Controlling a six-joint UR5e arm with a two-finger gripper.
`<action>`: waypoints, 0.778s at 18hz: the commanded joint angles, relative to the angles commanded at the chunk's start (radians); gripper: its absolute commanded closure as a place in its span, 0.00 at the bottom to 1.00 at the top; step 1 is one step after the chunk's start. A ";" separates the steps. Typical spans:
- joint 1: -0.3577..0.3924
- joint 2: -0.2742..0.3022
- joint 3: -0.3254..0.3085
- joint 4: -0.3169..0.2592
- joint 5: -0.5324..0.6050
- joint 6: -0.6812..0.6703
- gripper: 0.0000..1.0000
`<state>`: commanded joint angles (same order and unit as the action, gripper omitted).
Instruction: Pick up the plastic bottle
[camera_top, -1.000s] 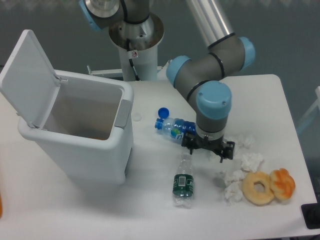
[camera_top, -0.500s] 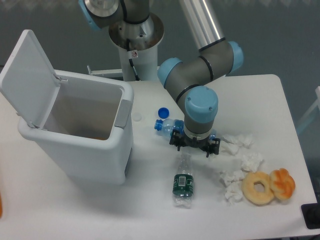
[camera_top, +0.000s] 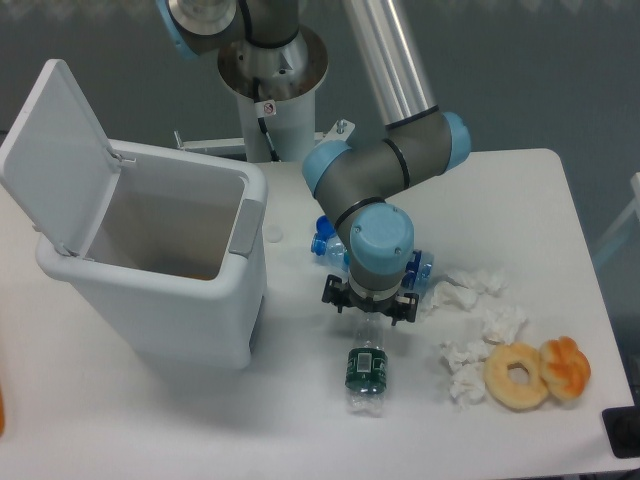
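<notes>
Gripper (camera_top: 368, 307), jaws spread and holding nothing, poised directly over the clear neck of the plastic bottle (camera_top: 366, 371), which lies on the table (camera_top: 300, 420) just below it

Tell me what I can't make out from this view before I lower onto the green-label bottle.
- Claw: the wrist housing covers its fingers, so open or shut can't be told.
- Plastic bottle: neck end runs under the claw; cap hidden.
- Blue-label bottle: middle hidden behind the arm.
- Bin floor: blocked by its front wall.
- Dark object: cut off by the right edge.
</notes>
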<state>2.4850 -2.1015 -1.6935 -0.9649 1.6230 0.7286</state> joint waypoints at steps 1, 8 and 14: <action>0.000 0.000 0.000 0.000 0.000 0.000 0.07; 0.002 -0.008 -0.005 -0.002 0.003 0.000 0.21; 0.000 -0.009 -0.011 -0.003 0.026 0.003 0.44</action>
<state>2.4851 -2.1107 -1.7042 -0.9679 1.6489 0.7317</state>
